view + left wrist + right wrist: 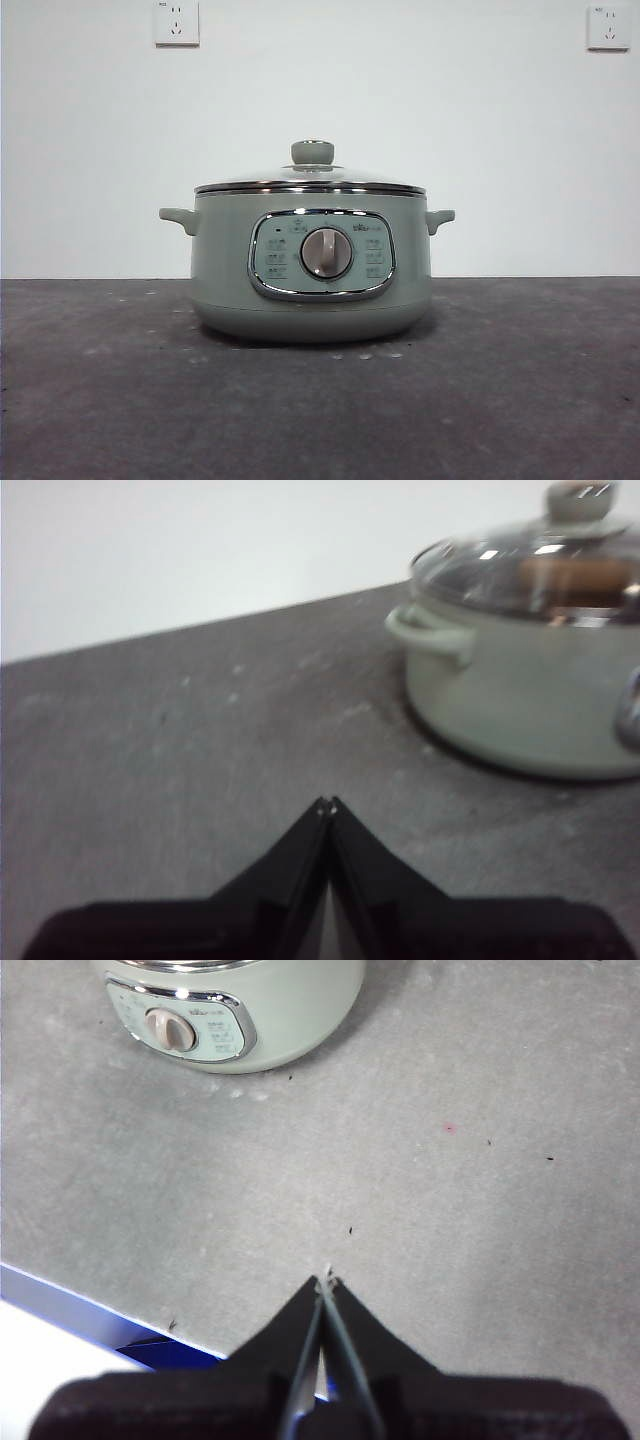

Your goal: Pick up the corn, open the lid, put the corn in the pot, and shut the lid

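**Lid on, corn showing inside, both grippers empty**

Start nearest you. In the left wrist view the left gripper (327, 802) sits at the lower centre of the frame with its jaws pressed together at the tips, holding nothing, well apart from everything. The right gripper (325, 1282) shows the same at the lower centre of its own view: tips closed on each other, empty, above the grey table (450, 1210) close to its edge.

Further out, the pot (312, 265) stands in the middle of the front view with its dial facing the camera. The lid (312, 181) rests level on its rim, knob up.

Through the glass at the upper right of the left wrist view you can make out an orange-brown shape, which I take to be the corn (575, 575). It looks to lie on its side, long axis running roughly left to right across that frame. It is too blurred to say which end is the tip.

Judged from this, the task looks finished. The risks are small: if you bring either arm in again with its tips closed, you could clip the knob and slide the lid askew. Glare on the glass could also fool you about what is inside, so check before calling it done.
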Controlling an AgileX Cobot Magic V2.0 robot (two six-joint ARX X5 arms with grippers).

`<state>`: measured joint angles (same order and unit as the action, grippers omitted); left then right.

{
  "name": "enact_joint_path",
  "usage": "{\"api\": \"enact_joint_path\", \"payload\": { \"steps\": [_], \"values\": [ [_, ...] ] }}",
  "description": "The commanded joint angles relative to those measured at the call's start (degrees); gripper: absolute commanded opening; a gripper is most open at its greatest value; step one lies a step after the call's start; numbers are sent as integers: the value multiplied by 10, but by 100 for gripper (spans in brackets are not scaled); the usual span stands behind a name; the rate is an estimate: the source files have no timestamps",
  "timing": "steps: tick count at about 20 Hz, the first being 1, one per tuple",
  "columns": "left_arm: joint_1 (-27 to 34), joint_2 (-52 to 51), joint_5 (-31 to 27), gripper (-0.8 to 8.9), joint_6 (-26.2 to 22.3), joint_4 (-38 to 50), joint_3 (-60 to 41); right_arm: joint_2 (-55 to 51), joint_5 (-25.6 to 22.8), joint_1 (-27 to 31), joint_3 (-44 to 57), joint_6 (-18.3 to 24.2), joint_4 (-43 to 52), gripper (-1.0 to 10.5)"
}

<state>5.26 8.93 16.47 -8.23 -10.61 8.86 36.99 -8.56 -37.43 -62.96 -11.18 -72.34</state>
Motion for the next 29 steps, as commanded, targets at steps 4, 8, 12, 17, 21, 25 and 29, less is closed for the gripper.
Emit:
{"api": "enact_joint_path", "payload": {
  "steps": [4,8,12,17,21,25,29],
  "values": [
    [2,-65,-67,-3,73,9,-73,0,0,-1,4,-6,3,1],
    [2,-87,-76,-3,96,21,-83,0,0,-1,4,-6,3,1],
    [2,-83,-74,-3,97,18,-83,0,0,-1,4,-6,3,1],
    [2,-71,-73,-3,97,14,-83,0,0,-1,4,-6,3,1],
    [2,-60,-73,-3,97,14,-83,0,0,-1,4,-6,3,1],
    [2,-51,-73,-3,97,12,-83,-9,-28,14,4,26,27,1],
    [2,-50,-73,-3,97,12,-83,-79,-9,125,52,57,196,1]
  ]
}}
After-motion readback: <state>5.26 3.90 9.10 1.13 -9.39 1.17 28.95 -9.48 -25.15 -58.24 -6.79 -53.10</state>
